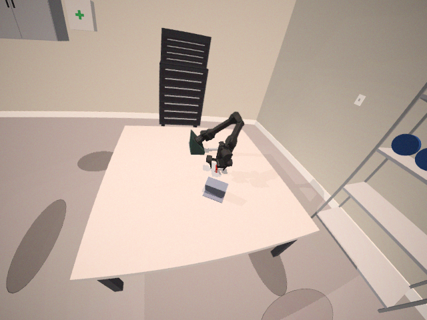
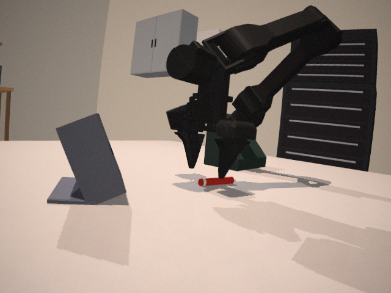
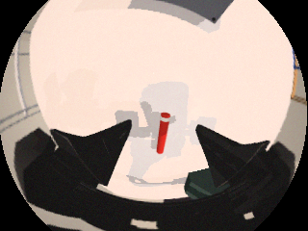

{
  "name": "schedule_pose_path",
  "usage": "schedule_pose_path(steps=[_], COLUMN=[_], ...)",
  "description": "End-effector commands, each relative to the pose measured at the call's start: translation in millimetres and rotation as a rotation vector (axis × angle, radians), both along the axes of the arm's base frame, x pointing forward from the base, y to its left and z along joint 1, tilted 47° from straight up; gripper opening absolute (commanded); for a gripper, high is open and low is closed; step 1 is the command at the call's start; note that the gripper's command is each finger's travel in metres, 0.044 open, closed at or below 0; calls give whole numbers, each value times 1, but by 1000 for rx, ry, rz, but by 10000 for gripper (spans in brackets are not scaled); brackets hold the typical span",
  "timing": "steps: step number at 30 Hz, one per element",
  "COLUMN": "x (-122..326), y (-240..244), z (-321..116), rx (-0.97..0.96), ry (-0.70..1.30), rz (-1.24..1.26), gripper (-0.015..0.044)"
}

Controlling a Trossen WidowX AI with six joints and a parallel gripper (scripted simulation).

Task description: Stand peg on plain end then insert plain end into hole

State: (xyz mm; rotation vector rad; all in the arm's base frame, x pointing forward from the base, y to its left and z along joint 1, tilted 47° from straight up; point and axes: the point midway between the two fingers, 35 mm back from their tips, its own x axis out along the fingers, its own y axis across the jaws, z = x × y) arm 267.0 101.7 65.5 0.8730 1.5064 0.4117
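The red peg (image 1: 216, 169) (image 2: 220, 180) (image 3: 162, 140) lies flat on the table, its white-banded end toward the sloped panel (image 1: 219, 183) (image 2: 91, 160) (image 3: 192, 7). The plain end points toward the robot base. My gripper (image 1: 217, 168) (image 2: 206, 172) (image 3: 164, 124) is open and points down, its fingertips a little above the table. In the wrist view the peg lies between the two fingers, running lengthwise through the gap with space on both sides; nothing is held. The panel's hole does not show in these views; only its near edge is in the wrist view.
The green base block (image 1: 196, 146) (image 2: 220, 151) (image 3: 199, 184) of the arm stands behind the gripper. The panel stands on the table (image 1: 148, 220) (image 2: 189, 246) beyond the peg's banded end. A dark drawer cabinet (image 1: 182, 93) (image 2: 325, 113) stands behind the table.
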Motion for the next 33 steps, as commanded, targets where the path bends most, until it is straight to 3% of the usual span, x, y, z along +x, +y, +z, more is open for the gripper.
schedule_pose_path(steps=[1,10,23,33], x=[-1,-2,-2,-2], y=[5,15,15,15], z=[-7,-14,-14,-14], rx=[-1,2,2,2], ry=[10,10,10,10], rz=[-1,-1,-1,-1], gripper=[440,440,110,110])
